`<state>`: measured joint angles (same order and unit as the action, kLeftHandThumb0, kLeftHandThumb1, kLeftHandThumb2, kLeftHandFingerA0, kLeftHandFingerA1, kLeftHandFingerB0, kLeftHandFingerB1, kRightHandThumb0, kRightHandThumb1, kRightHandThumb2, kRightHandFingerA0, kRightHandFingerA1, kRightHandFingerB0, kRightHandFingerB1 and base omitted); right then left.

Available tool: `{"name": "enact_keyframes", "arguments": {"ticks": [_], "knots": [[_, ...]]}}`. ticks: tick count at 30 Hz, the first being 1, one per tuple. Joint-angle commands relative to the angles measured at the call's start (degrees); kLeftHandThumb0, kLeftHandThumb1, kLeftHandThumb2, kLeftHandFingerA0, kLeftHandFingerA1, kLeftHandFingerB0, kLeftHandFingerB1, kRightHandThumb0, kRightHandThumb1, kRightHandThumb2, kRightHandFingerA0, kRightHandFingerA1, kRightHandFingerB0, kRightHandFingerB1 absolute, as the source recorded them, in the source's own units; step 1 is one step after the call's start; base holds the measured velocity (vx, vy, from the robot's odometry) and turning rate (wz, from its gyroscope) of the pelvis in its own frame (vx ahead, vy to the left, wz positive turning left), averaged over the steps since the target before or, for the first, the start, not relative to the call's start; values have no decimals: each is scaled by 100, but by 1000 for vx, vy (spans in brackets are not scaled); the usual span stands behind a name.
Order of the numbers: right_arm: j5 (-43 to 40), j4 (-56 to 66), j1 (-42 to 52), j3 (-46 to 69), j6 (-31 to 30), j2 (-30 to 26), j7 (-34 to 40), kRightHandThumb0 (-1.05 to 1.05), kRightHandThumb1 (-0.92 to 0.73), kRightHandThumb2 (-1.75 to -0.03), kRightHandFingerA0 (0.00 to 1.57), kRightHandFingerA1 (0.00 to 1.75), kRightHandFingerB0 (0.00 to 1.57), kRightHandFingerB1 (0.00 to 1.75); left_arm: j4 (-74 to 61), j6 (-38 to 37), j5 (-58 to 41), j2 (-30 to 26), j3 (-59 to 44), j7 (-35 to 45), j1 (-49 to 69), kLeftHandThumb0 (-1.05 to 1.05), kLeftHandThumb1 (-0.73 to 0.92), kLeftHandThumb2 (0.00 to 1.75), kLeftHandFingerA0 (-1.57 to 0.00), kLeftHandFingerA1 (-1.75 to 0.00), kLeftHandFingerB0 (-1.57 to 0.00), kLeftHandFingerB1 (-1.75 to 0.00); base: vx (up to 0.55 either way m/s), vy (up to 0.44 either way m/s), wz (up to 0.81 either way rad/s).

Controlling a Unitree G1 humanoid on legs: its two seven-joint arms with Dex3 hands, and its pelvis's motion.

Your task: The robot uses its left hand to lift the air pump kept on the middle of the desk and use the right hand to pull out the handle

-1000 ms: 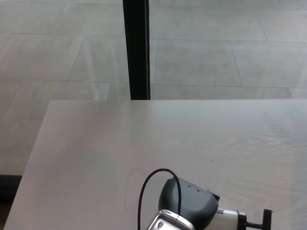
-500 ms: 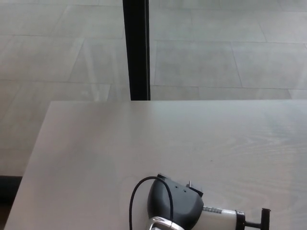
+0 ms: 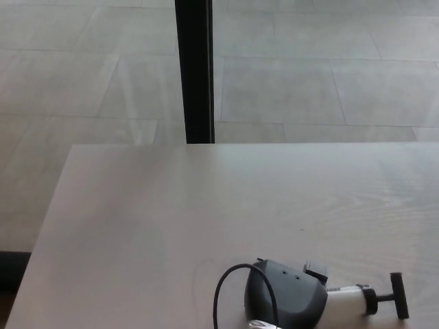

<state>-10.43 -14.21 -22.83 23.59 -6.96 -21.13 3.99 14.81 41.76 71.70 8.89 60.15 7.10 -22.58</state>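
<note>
The air pump point(image 3: 287, 299) lies along the bottom edge of the head view. It has a white cylinder point(image 3: 345, 302) pointing right and a black T-handle point(image 3: 398, 296) on a short rod; the dark grey body at its left end is my left gripper. A black cable point(image 3: 226, 288) loops up from the gripper on its left. A pale silver sliver point(image 3: 261, 324) at the very bottom, under the gripper, is part of my left arm; the rest is cut off by the frame. My right hand does not show.
The pale wood desk point(image 3: 206, 205) fills the lower half, with its far edge at mid-picture and its left edge running down at the left. Beyond it are a tiled floor and a black vertical post point(image 3: 195, 68).
The pump slid left, then came back to the right. Its handle end now sits further right and slightly higher. Much less of the silver piece under the gripper shows.
</note>
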Motion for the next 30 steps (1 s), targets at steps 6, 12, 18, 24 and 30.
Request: {"name": "enact_keyframes", "arguments": {"ticks": [6,12,18,24,30], "knots": [[52,55,-10,50,14,-90,31,-23,-76,-62,68,103,61,52,24,-727,-541,-51,-293,-19,324,-18,62,65,-86,-158,-76,-73,0,0,0],[65,68,15,38,-15,-72,30,-21,-75,-62,73,100,59,51,-2,-679,-427,-224,-446,-10,358,-24,77,73,-86,-148,-77,-81,0,0,0],[55,298,91,-69,-295,-147,-163,-28,-74,-61,77,105,60,50,-122,-1044,-538,-653,-1078,-301,10,-29,76,69,-84,-159,-65,-70,0,0,0],[-8,692,219,-467,-1331,-537,-745,-32,-71,-60,77,84,49,43,-70,-1586,-617,-1090,-1616,-1080,-453,-28,78,70,-83,-170,-75,-88,0,0,0],[145,1120,406,-1173,-1948,-890,-1338,-44,-64,-58,71,70,41,39,28,-2141,-1001,-1321,-2270,-1677,-892,-30,79,78,-85,-175,-74,-128,0,0,0]]}}
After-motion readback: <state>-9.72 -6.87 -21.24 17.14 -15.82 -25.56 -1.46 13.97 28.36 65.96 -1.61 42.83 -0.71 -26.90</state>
